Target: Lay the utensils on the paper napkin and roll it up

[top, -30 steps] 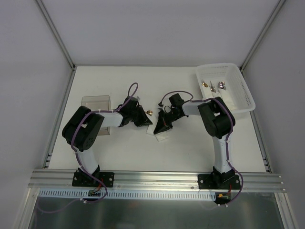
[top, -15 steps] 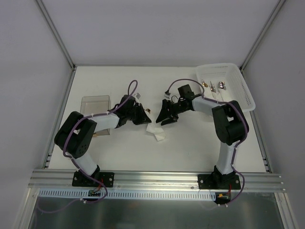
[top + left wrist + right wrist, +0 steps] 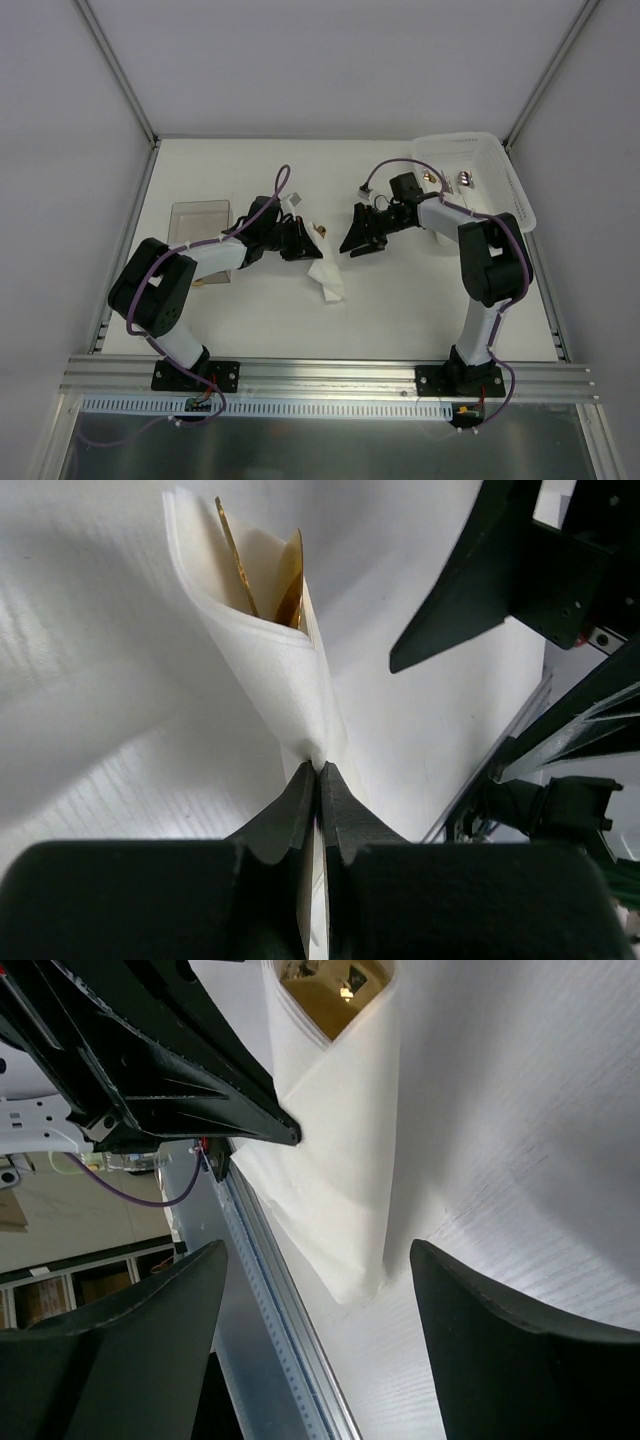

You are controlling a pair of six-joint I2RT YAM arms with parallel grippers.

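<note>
The white paper napkin [image 3: 327, 277] is held folded into a narrow roll above the table, between the two arms. Gold utensils [image 3: 288, 578] poke out of its open far end, seen as a gold glint [image 3: 322, 231] from above. My left gripper [image 3: 320, 768] is shut on the roll's near edge, and from above [image 3: 306, 250] it sits at the roll's left side. My right gripper [image 3: 320, 1250] stands open with its jaws wide apart; the napkin [image 3: 340, 1160] is beyond them, untouched. From above, the right gripper [image 3: 358, 245] hovers just right of the roll.
A white plastic basket [image 3: 515, 200] at the back right holds more utensils [image 3: 465, 181]. A clear plastic box [image 3: 200, 215] sits on the left behind my left arm. The table's aluminium front rail [image 3: 270, 1290] runs close to the napkin.
My right gripper opened, let go of the napkin and drew back to the right and away. The left gripper stayed shut on the napkin, which now hangs longer and more rolled.
</note>
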